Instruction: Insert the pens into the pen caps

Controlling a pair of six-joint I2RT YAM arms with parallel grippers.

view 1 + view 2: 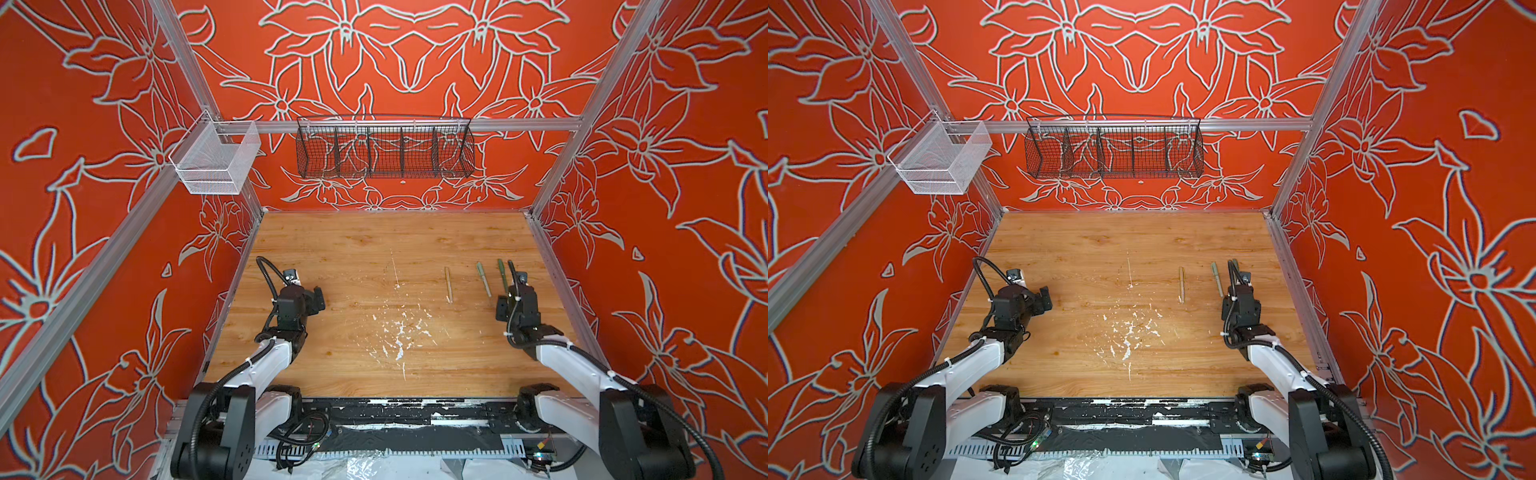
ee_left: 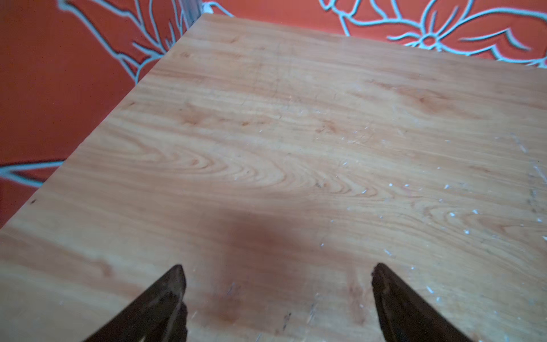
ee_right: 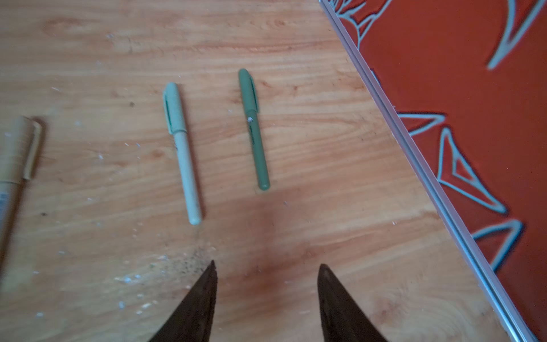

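**A:** Red flowered walls, a wooden table with white paint flecks. Where are the pens?

**B:** All three lie flat on the table in a row, none touching. The dark pen is just ahead of the right hand. The pale pen lies beside it, toward the left hand. The tan pen is further that way.

**A:** And the caps?

**B:** Each is already on its own pen. The dark cap, pale cap and tan cap all sit at the ends far from the right hand. I see no loose cap anywhere.

**A:** Then why is the right hand there?

**B:** Its fingers stand apart with nothing between them, above the table and just short of the dark pen's bare end. It holds nothing, and nothing is left to join. I judge the task complete.

**A:** Why the neat row?

**B:** Probably so that no pen can roll into another, and each has room for fingers on both sides.

**A:** The left hand?

**B:** It is spread wide over bare table, empty and well apart from every pen. I would say it is on the move, clear of the pens.
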